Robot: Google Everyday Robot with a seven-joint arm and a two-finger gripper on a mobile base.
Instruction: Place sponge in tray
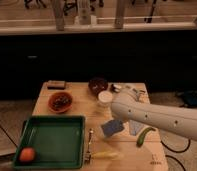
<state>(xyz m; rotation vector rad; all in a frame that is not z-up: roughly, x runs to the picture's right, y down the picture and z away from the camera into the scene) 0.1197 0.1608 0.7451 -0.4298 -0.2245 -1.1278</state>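
The sponge (112,128) hangs tilted at 6 o'clock of the gripper (116,119), right under the rounded end of the white arm (162,117). It is over the wooden table (82,107) and outside the tray (57,140). The gripper is closed as tight as it goes and appears to pinch the sponge by its upper edge. Its fingers are mostly hidden behind the arm's end. The arm reaches in from 3 o'clock.

The green tray lies at 8 o'clock of the sponge, near but apart. An orange fruit (27,155) sits in its 7 o'clock corner. A thin metal utensil (90,142) lies between tray and sponge.

- **10 o'clock:** a reddish-brown bowl (60,101), with a small brown block (56,84) farther out.
- **11 o'clock:** a dark bowl (98,85).
- **12 o'clock:** a white cup (105,98), just beside the arm's end.
- **3 o'clock:** a pale grey-blue patch (135,127), partly under the arm.
- **4 o'clock:** a green vegetable (145,136).
- **6 o'clock:** a yellow item (104,155).
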